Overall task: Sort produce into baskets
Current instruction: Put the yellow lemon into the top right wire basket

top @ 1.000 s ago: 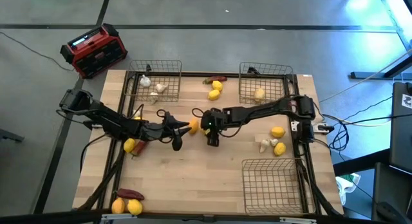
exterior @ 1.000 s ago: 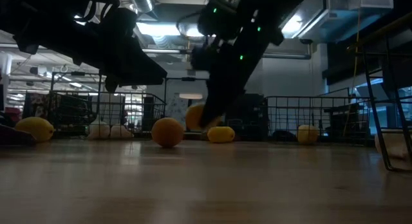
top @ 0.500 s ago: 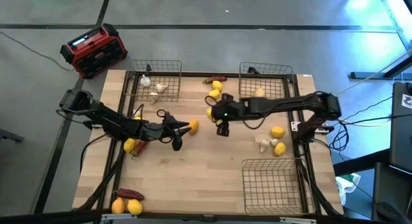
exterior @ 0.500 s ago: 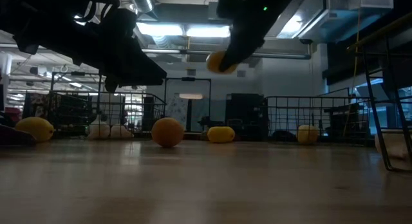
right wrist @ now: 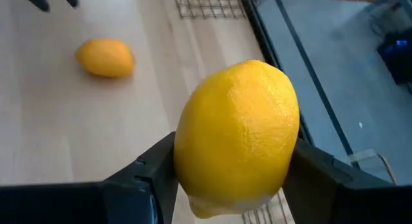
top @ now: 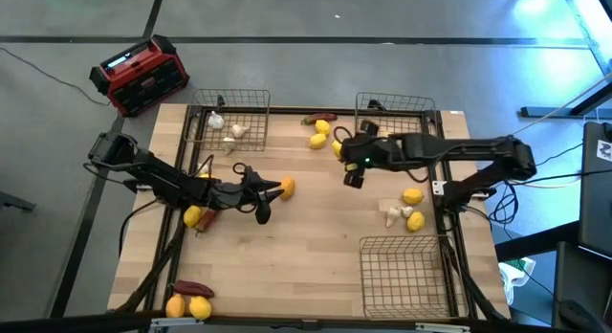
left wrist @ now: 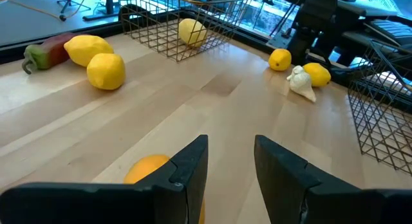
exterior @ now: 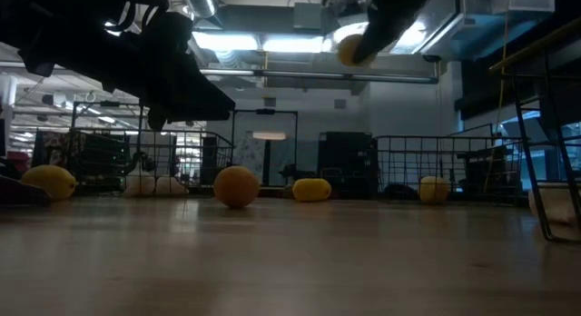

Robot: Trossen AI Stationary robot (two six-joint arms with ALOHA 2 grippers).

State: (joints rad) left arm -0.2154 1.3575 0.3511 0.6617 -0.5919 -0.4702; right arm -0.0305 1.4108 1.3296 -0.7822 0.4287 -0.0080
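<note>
Since a sec ago the R gripper (top: 341, 153) has lifted clear of the table centre and swung out toward 1 o'clock. Its jaws are clamped on a lemon (right wrist: 235, 140), now held high off the wood and just short of the 1 o'clock basket (top: 387, 111). Judging by that, the pick is done and the carry is nearly over. The drop is still to come, and it's prob the right basket since one lemon (top: 385, 139) already lies there.

The L gripper (left wrist: 230, 147) hasn't budged. It sits at abt 9 o'clock, jaws narrow and empty, with the orange (top: 286, 187) just beside its tips, untouched.

Count, from the high view:
- Baskets: 3, at 11, 1 and 5 o'clock; the 5 o'clock one (top: 402, 271) looks bare
- Yellow/orange fruit: abt 10, incl the held one and the one in its basket
- Garlic bulbs (top: 237, 132): 5, three of them in the 11 o'clock basket (top: 251, 96)
- Red peppers (top: 320, 117): 3, all loose

Most of the produce is still unsorted
</note>
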